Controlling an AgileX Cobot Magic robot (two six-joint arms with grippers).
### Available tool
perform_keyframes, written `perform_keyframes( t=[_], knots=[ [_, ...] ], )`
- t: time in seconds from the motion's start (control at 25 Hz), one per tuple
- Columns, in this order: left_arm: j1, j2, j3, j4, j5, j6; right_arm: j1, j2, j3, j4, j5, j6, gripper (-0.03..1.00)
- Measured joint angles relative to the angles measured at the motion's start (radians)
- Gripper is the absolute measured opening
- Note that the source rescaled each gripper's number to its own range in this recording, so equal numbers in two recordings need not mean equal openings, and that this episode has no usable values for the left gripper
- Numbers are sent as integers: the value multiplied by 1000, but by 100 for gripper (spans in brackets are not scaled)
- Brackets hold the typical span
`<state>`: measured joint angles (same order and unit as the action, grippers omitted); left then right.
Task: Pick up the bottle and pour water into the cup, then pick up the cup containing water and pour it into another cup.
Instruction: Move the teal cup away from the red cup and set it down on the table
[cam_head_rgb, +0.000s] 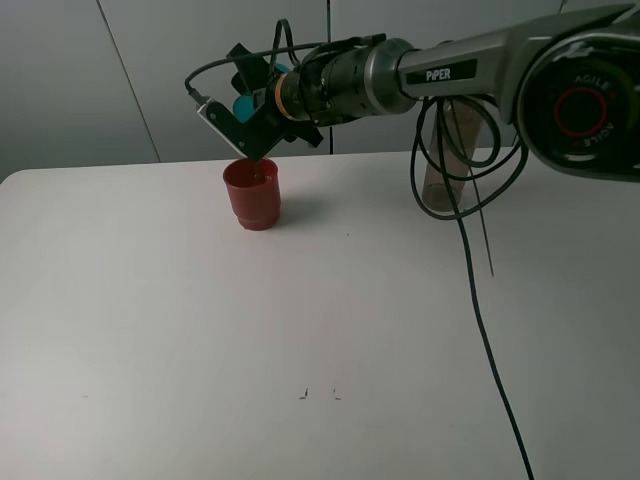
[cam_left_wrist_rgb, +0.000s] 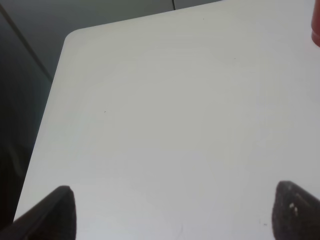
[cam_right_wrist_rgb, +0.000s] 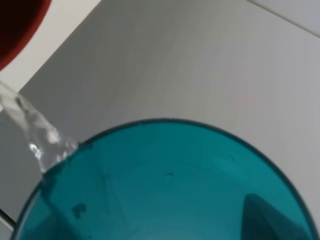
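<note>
My right gripper (cam_head_rgb: 250, 108) is shut on the translucent teal cup (cam_head_rgb: 245, 103) and holds it tipped over the red cup (cam_head_rgb: 253, 197), which stands on the white table (cam_head_rgb: 150, 330) at the back centre. In the right wrist view the teal cup (cam_right_wrist_rgb: 165, 185) fills the frame, a stream of water (cam_right_wrist_rgb: 30, 132) runs off its rim, and the red cup's edge (cam_right_wrist_rgb: 17, 25) shows in one corner. The smoky bottle (cam_head_rgb: 455, 140) stands upright at the back right, partly hidden behind the arm and cables. My left gripper (cam_left_wrist_rgb: 175, 215) is open and empty over bare table.
A black cable (cam_head_rgb: 470, 280) hangs from the right arm down across the table's right side. The left wrist view shows the table's rounded far corner (cam_left_wrist_rgb: 75, 37) and a sliver of the red cup (cam_left_wrist_rgb: 316, 25). A grey wall stands behind the table.
</note>
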<state>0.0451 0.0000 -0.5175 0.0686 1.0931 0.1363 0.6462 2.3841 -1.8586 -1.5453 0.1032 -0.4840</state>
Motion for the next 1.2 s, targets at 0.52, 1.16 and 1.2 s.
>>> perform_keyframes(
  t=[0.52, 1.16, 1.2],
  knots=[
    [0, 0, 0, 0, 0, 0, 18, 0, 0, -68, 0, 46, 3],
    [0, 0, 0, 0, 0, 0, 20, -132, 21, 698, 119, 446, 3],
    [0, 0, 0, 0, 0, 0, 20, -157, 31, 784, 146, 448, 3]
  ],
)
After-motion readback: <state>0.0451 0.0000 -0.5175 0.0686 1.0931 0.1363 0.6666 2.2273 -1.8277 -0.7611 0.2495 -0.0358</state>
